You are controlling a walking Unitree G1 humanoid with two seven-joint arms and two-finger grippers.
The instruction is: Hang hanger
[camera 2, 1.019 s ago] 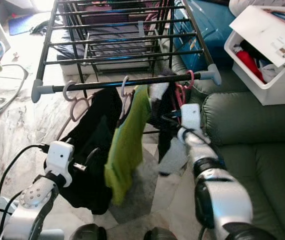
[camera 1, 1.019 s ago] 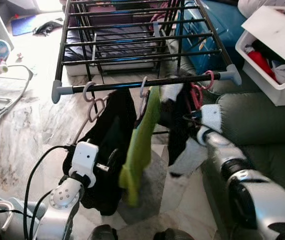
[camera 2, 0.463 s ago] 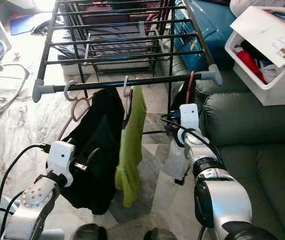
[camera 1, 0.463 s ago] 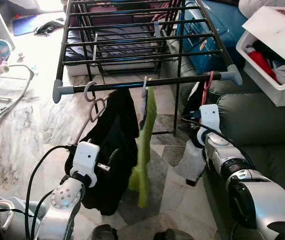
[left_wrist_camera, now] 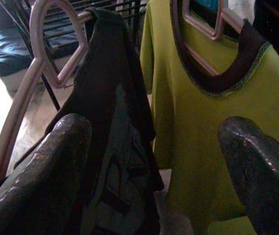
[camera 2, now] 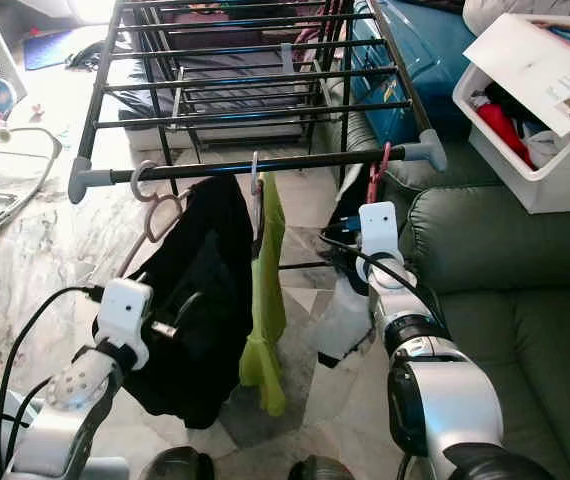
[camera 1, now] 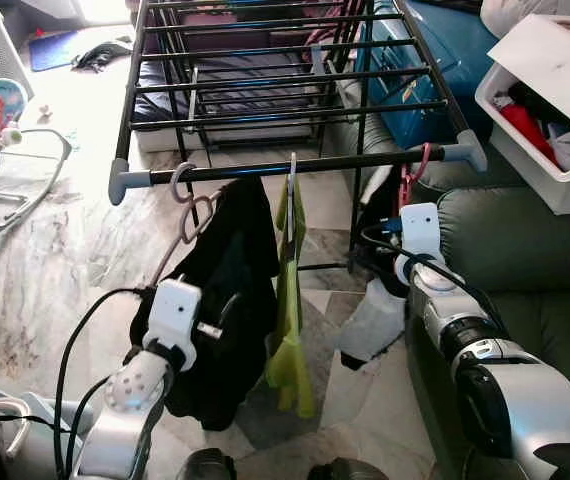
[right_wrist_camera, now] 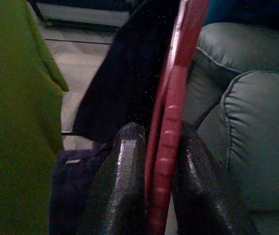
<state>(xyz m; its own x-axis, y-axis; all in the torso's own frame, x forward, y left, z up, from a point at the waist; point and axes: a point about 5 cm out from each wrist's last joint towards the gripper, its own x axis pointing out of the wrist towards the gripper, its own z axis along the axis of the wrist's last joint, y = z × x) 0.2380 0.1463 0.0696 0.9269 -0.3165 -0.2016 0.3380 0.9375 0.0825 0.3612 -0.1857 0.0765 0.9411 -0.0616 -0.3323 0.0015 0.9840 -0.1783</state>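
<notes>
Strong daylight enters from the upper left of the head views, washing the pale marble floor point(camera 1: 55, 250) to glare there. The black metal drying rack point(camera 1: 285, 165) reads sharp, with little motion blur. Both wrist views are dim and grainy; the left hand's black fingers point(left_wrist_camera: 41, 166) loom close and soft, out of focus.

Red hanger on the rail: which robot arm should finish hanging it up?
The right one, probably. The right gripper is shut on the red hanger, whose hook is at the rail. The left gripper is open by the black shirt.
</notes>
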